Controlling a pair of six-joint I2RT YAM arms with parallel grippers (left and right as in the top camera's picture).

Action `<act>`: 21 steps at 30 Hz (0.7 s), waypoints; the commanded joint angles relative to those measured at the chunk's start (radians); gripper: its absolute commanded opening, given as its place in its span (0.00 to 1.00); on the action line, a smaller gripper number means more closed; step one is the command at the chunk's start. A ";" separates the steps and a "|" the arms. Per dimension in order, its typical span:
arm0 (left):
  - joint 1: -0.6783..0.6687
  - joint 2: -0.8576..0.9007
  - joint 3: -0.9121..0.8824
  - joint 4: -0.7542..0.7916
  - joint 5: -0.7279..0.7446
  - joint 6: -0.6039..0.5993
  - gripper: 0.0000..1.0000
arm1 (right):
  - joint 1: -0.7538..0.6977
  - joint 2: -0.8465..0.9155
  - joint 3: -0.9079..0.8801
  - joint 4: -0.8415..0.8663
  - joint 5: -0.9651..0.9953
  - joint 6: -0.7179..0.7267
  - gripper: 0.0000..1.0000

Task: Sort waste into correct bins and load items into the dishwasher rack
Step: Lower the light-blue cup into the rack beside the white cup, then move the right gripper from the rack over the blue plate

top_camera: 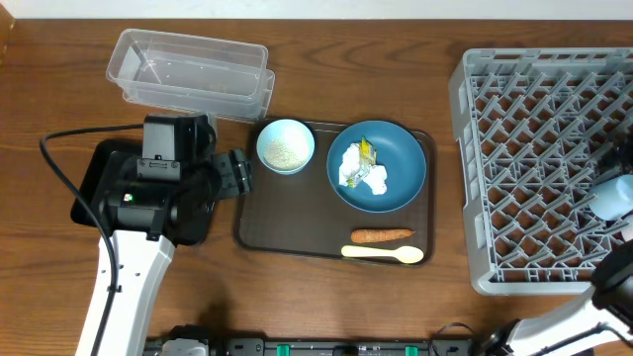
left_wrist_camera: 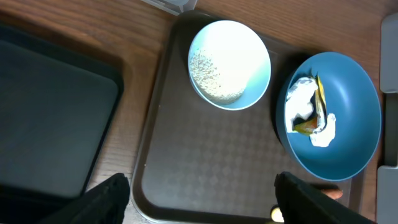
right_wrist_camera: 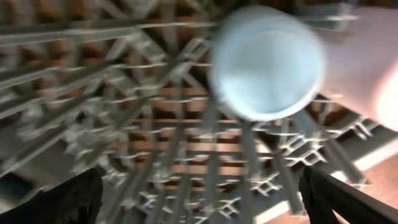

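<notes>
In rack (top_camera: pixel 534 129) at 3 o'clock: blue cup (right_wrist_camera: pixel 267 62). Remaining at 12 o'clock: plate (top_camera: pixel 401 193), bowl (top_camera: pixel 261 148), spoon (top_camera: pixel 381 254), carrot (top_camera: pixel 381 235), paper (top_camera: pixel 358 170). Released, empty: left end effector (left_wrist_camera: pixel 200 186), right end effector (right_wrist_camera: pixel 199 186).

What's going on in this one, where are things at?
Neither arm holds anything. The left gripper, open, hangs over the brown serving tray near the pale blue bowl of rice. The dark blue plate carries crumpled paper and a wrapper. The carrot piece and spoon lie on the tray. The right gripper, open, is over the dishwasher rack, facing a blue cup.
</notes>
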 commanded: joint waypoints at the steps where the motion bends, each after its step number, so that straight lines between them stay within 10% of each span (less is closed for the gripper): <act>1: 0.003 0.004 0.010 -0.003 -0.015 0.013 0.82 | 0.076 -0.093 0.013 0.002 -0.095 -0.002 0.99; 21: 0.003 0.004 0.010 0.024 -0.015 0.013 0.89 | 0.756 -0.164 0.013 0.074 -0.084 -0.105 0.99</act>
